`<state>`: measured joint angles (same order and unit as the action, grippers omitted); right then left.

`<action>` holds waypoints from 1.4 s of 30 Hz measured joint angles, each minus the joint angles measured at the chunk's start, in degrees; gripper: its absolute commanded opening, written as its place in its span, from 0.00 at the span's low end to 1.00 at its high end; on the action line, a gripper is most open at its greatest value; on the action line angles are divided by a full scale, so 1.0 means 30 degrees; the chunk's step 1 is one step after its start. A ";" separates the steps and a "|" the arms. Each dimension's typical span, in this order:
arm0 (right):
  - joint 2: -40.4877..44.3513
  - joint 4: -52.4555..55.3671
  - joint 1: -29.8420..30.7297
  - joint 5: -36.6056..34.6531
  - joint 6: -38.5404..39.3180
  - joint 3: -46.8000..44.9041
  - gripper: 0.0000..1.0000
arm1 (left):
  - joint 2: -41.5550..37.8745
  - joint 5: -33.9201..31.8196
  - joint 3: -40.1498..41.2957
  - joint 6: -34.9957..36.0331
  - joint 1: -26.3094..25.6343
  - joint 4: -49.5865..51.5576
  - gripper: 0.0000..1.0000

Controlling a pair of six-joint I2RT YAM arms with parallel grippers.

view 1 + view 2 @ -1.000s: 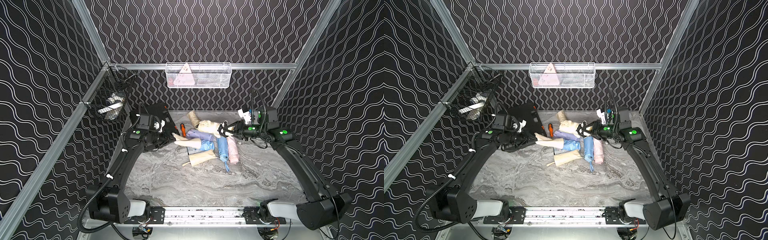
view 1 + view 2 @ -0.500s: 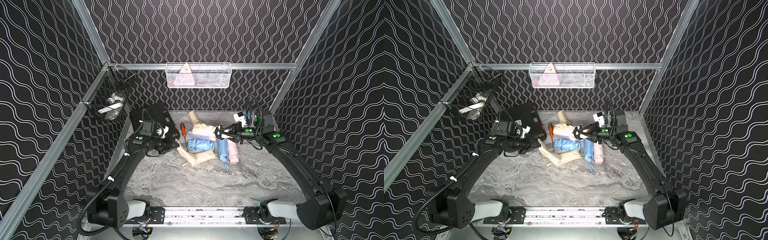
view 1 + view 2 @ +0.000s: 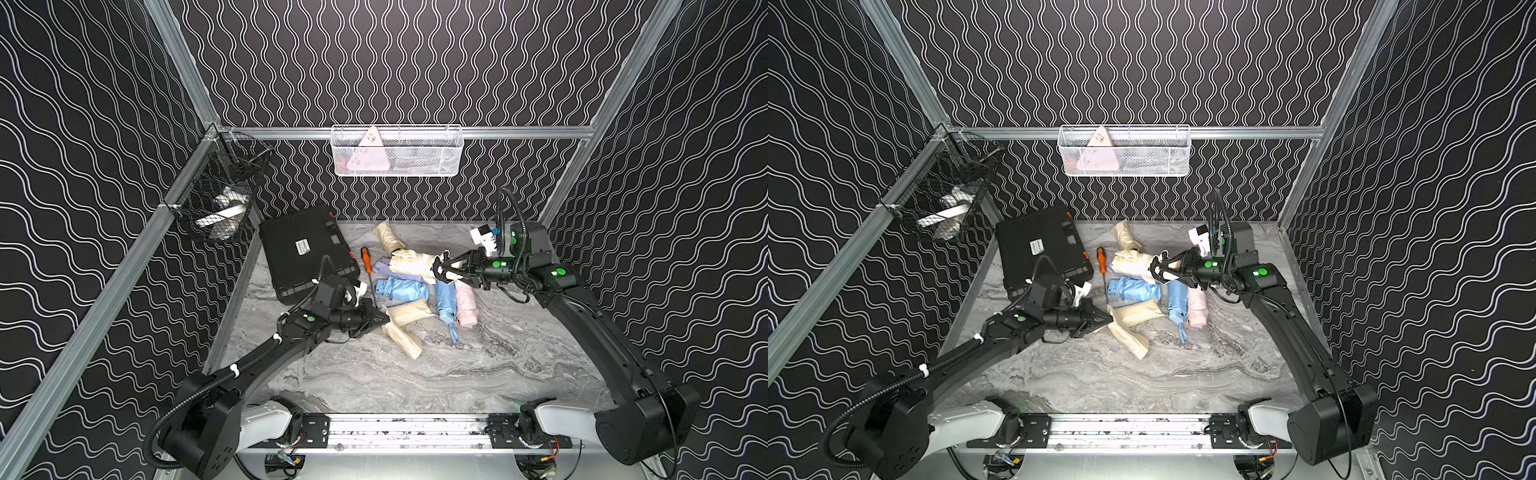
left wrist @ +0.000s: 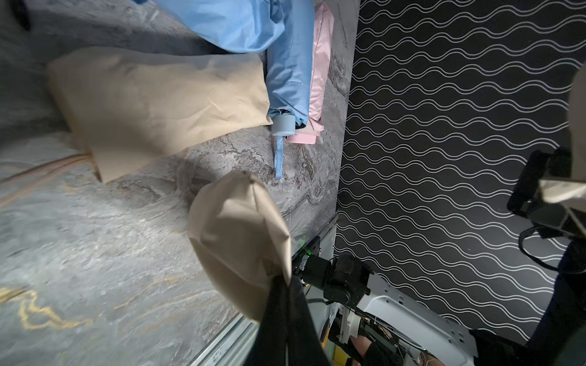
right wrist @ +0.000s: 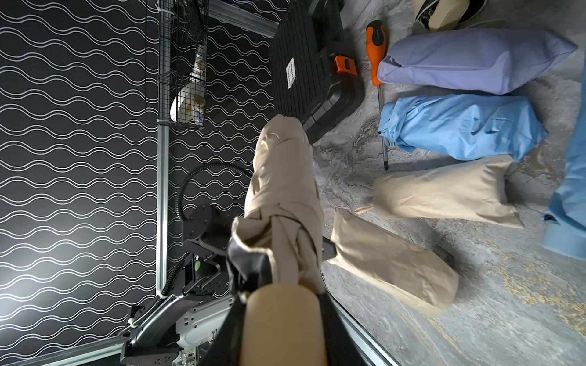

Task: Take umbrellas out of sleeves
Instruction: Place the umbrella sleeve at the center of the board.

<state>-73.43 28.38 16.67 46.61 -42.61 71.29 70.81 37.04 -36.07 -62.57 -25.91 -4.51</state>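
My left gripper (image 3: 384, 318) (image 4: 283, 285) is shut on one end of a limp cream sleeve (image 3: 403, 338) (image 4: 241, 234), which droops from it to the table. My right gripper (image 3: 440, 267) (image 5: 282, 320) is shut on the stubby handle of a cream umbrella (image 3: 409, 259) (image 5: 282, 190), held above the pile with its bunched fabric bare. Between the arms lie a cream sleeved bundle (image 3: 409, 311), a crinkled light blue umbrella (image 3: 401, 289), a lilac sleeve (image 3: 392, 270), a light blue sleeve (image 3: 444, 303) with a handle showing, and a pink sleeve (image 3: 465, 305).
A black hard case (image 3: 305, 253) lies at the back left, with an orange-handled screwdriver (image 3: 368, 266) beside it. Another cream piece (image 3: 386, 235) lies by the back wall. A black wire basket (image 3: 220, 208) and a white wire basket (image 3: 397, 151) hang on the walls.
My left gripper has moved toward the front and the middle with the cream sleeve, which now hangs limp, apart from the umbrella. My right gripper has shifted a little, keeping hold of the cream umbrella.
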 measured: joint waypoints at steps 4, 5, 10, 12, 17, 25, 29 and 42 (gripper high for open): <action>0.0073 0.0087 0.0000 -0.0036 0.0044 -0.0138 0.00 | 0.1603 -0.1049 0.2412 -0.2455 -0.0911 -0.5049 0.00; 0.0109 0.0138 0.0000 -0.0073 0.0051 -0.0175 0.00 | 0.2011 -0.1290 0.2790 -0.2936 -0.1093 -0.6069 0.00; 0.0415 0.0153 0.0000 -0.0095 0.0058 -0.0692 0.00 | 0.2382 -0.1763 0.3075 -0.3432 -0.1552 -0.7504 0.00; 0.0546 0.0153 0.0000 -0.0102 0.0051 -0.1013 0.00 | 0.2011 -0.2047 0.2652 -0.2594 -0.1574 -0.6084 0.00; 0.0845 0.0146 0.0000 -0.0124 0.0036 -0.1792 0.00 | 0.1617 -0.2841 0.1617 -0.0379 -0.1603 -0.2120 0.00; 0.1144 0.0233 0.0036 -0.0080 -0.0168 -0.3548 0.00 | 0.2171 -0.3483 0.2237 0.1268 -0.1603 0.1450 0.00; 0.1392 0.0321 0.0160 -0.0066 -0.0153 -0.4153 0.00 | 0.2557 -0.3628 0.2674 0.1268 -0.1603 0.1530 0.00; 0.1836 0.0525 0.0984 0.0852 -0.0539 -0.7490 0.00 | 0.2922 -0.3898 0.3402 0.1158 -0.1603 0.1086 0.00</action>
<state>-67.92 29.95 19.62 49.17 -44.23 48.82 79.57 25.34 -25.87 -59.09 -30.72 -1.26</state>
